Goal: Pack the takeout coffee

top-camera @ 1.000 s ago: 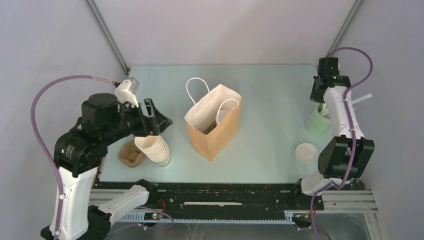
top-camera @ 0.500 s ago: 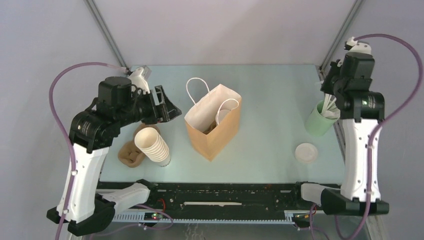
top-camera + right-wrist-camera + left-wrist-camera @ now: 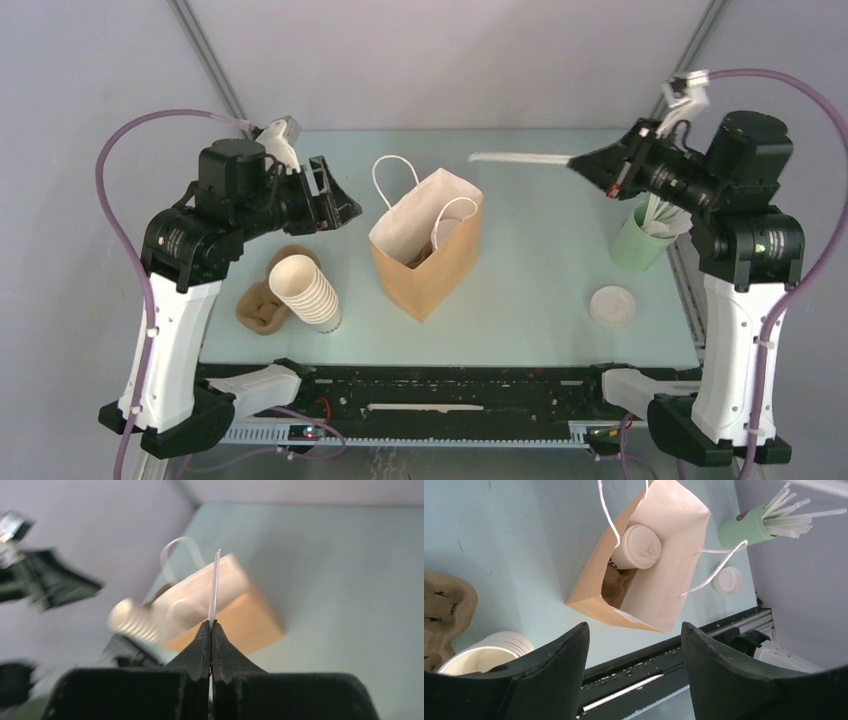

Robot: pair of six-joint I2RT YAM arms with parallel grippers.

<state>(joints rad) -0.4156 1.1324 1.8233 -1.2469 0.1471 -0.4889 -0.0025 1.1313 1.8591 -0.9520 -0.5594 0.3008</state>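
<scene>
The takeout coffee (image 3: pixel 639 547), a cream cup with a white lid, stands inside the open brown paper bag (image 3: pixel 425 262) in the left wrist view; from above the bag's wall mostly hides it. My left gripper (image 3: pixel 340 212) hangs open and empty to the left of the bag, above the table; its fingertips (image 3: pixel 579 632) frame the bag's near side. My right gripper (image 3: pixel 578 163) is raised at the far right, pointing left toward the bag. It is shut on a long white straw (image 3: pixel 520 158) that sticks out past its tips (image 3: pixel 210 624).
A green cup of white straws (image 3: pixel 636 244) stands at the right edge, with a loose white lid (image 3: pixel 612 304) in front of it. A stack of cream cups (image 3: pixel 305 290) and a brown cardboard carrier (image 3: pixel 260 308) lie left of the bag.
My right arm has lifted out of the green cup and swung left with a straw in its shut jaws. The left gripper has shifted toward the back.
</scene>
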